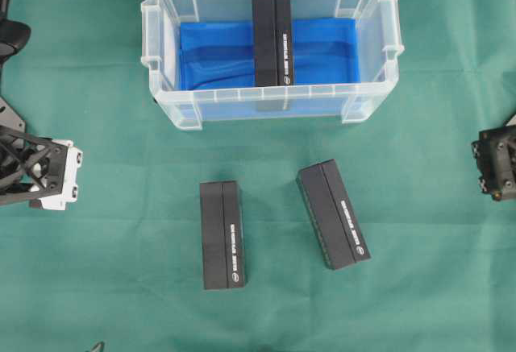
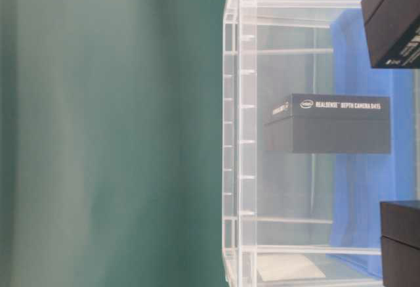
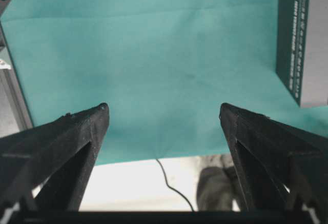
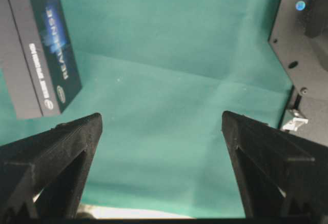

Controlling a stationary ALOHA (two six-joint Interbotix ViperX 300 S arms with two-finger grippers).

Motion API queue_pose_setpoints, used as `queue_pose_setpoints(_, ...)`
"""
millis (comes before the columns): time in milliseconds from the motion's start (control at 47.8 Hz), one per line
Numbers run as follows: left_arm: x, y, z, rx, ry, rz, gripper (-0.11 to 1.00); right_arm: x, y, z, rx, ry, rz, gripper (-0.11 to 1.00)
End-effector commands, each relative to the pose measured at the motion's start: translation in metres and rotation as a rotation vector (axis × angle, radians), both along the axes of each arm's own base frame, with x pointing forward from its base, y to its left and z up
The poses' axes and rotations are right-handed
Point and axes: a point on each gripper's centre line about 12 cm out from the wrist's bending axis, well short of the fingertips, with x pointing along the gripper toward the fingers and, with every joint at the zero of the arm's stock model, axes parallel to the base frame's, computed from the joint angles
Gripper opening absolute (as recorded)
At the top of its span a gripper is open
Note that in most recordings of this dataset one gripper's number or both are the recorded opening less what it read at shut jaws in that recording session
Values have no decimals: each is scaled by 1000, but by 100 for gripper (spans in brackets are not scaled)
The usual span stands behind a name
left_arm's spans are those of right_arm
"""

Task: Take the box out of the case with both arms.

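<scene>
The case point(image 1: 161, 86) is a clear plastic bin with a rimmed edge and side handles, open on top, a blue sheet point(image 1: 218, 54) lining its bottom. One black box point(image 1: 272, 39) with white lettering lies inside it, at the middle, across the sheet, running from the far wall to the near wall. In the table-level view, the box point(image 2: 328, 124) shows through the case's clear wall point(image 2: 239, 136).
</scene>
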Motion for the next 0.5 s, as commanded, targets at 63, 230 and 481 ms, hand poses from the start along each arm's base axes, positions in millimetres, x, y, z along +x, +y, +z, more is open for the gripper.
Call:
queue_pose_setpoints(63,-1,3,6,-3,-22,9,88,0,1,4,5,-21,5,93)
queue_pose_setpoints(230,-1,11,6,4,-17,13,88,0,-4,5,-3,-19,-2,93)
queue_pose_setpoints(481,-2,40,7,19,-16,17,88,1,-30,5,-25,-11,-19,93)
